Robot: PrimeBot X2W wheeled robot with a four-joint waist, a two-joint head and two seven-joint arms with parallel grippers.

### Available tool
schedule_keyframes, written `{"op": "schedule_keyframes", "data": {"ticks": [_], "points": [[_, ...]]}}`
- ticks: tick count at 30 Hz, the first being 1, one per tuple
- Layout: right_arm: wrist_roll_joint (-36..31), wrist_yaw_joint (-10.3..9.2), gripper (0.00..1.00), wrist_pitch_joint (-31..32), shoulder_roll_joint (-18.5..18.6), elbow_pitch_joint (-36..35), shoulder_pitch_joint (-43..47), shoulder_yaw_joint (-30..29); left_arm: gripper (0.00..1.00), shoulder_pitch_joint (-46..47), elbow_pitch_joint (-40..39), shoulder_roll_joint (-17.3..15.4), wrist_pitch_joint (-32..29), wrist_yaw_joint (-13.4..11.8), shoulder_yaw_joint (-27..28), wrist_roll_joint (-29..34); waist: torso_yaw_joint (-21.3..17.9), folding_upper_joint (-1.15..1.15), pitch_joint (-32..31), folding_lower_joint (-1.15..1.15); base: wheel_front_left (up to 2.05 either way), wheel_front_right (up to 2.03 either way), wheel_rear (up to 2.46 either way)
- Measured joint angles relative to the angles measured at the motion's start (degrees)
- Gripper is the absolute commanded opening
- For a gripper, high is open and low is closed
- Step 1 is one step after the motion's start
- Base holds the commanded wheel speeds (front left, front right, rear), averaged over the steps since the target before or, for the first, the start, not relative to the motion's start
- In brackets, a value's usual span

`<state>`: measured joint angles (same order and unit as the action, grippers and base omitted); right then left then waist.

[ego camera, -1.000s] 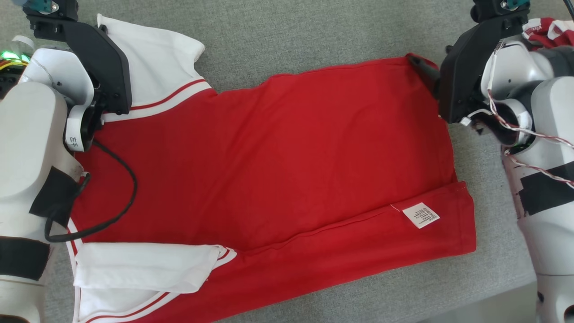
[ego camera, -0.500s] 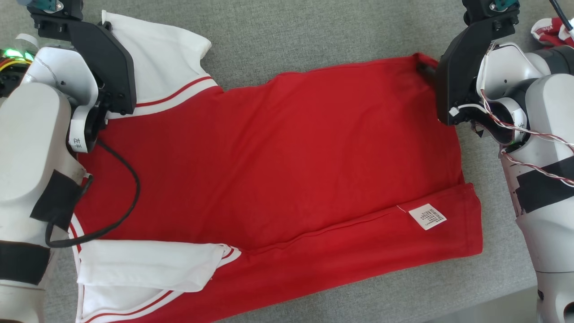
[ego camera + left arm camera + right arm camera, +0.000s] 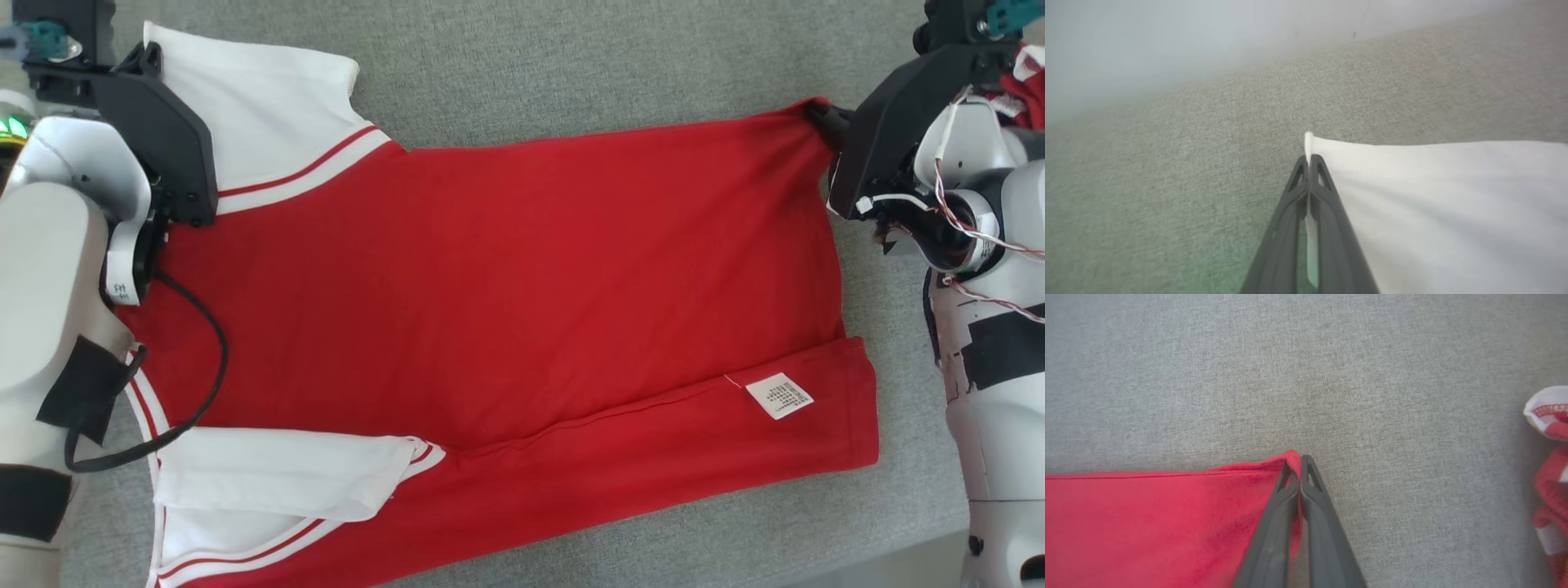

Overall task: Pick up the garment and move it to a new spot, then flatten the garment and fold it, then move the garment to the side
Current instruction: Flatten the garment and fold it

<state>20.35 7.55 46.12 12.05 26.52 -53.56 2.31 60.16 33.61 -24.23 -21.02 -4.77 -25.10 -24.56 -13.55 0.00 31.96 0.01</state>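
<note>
The garment (image 3: 506,286) lies spread lengthwise across the middle of the grey desk (image 3: 571,73), a red body with white sleeves at the left end, and it looks smooth, so pickup and flattening look done. Along the near edge one layer stops short of the strip beneath it, where the care label (image 3: 779,395) is showing, so a first lengthwise fold may already be in. At the far left corner, the left gripper (image 3: 1309,159) is clenched on the edge of the white sleeve (image 3: 261,106). At the far right corner, the right gripper (image 3: 1298,459) is pinched onto the red hem corner. With both far corners in hand, I'd call this the start of a fold toward the near edge. The rest of the folding and the move to the side are not yet done. A separate red-and-white cloth (image 3: 1549,457) lies off beyond the right end.
</note>
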Motion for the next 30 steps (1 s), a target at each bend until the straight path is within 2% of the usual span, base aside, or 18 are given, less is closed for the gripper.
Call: {"op": "schedule_keyframes", "data": {"ticks": [11,22,28,30], "points": [[6.42,0.00,0.00,-3.61,-2.44,0.62,3.93,-6.14,0.00,-7.26,-5.94,1.41,10.24,3.76,4.31,-7.13,1.59,0.00,-3.41,0.00,0.00,0.00,0.00],[10.72,0.00,0.00,-7.70,-2.77,-2.96,12.69,-8.37,0.00,-22.08,-17.94,1.45,16.92,3.14,7.50,-11.52,3.99,0.00,-9.23,-0.02,0.00,0.00,0.00],[12.78,0.00,0.00,-9.90,-2.75,-5.68,17.27,-10.00,0.00,-30.99,-25.53,2.01,19.82,1.43,8.43,-13.39,5.23,0.00,-12.34,-0.02,0.00,0.00,0.00],[12.83,0.00,0.00,-10.62,-2.29,-6.34,19.71,-9.77,0.00,-35.63,-29.31,3.13,20.98,0.68,8.38,-14.30,5.85,0.00,-13.62,-0.02,0.00,0.00,0.00]]}}
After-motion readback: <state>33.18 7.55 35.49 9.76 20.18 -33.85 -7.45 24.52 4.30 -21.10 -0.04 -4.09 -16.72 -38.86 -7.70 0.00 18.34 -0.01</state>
